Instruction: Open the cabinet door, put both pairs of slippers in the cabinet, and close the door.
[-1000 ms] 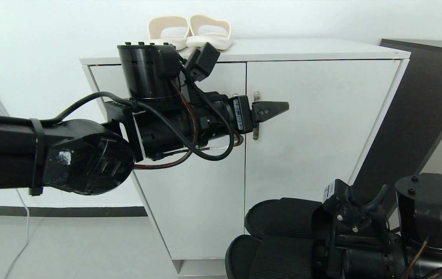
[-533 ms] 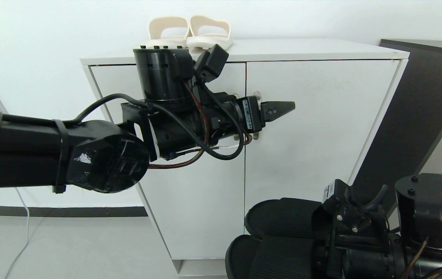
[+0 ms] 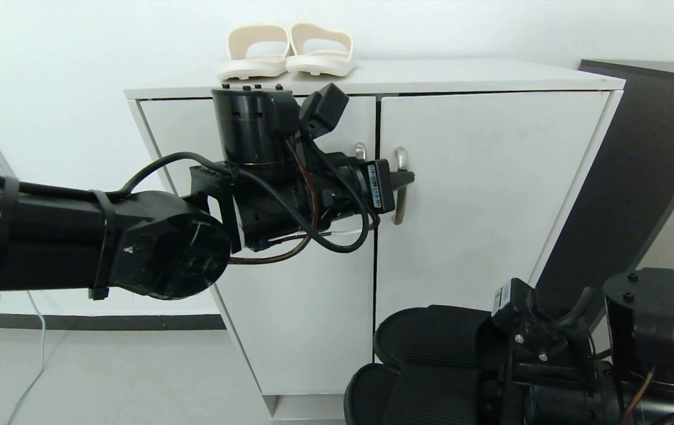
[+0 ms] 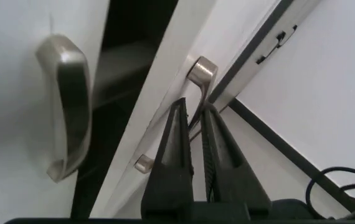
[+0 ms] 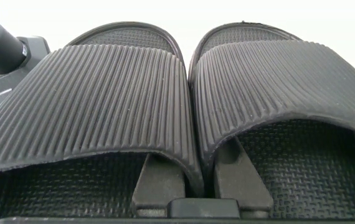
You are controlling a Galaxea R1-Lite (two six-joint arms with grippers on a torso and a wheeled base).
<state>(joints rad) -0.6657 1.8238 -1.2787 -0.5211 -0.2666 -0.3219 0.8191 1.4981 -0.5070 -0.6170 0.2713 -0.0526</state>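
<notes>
Tightly, left tool on handle

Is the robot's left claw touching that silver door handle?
Touching. In the left wrist view the left gripper has its fingers pressed on the door handle between them.

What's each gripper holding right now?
Left gripper: closed on the curved silver metal door handle.
Right gripper: closed on the pair of black ribbed slippers.
</notes>
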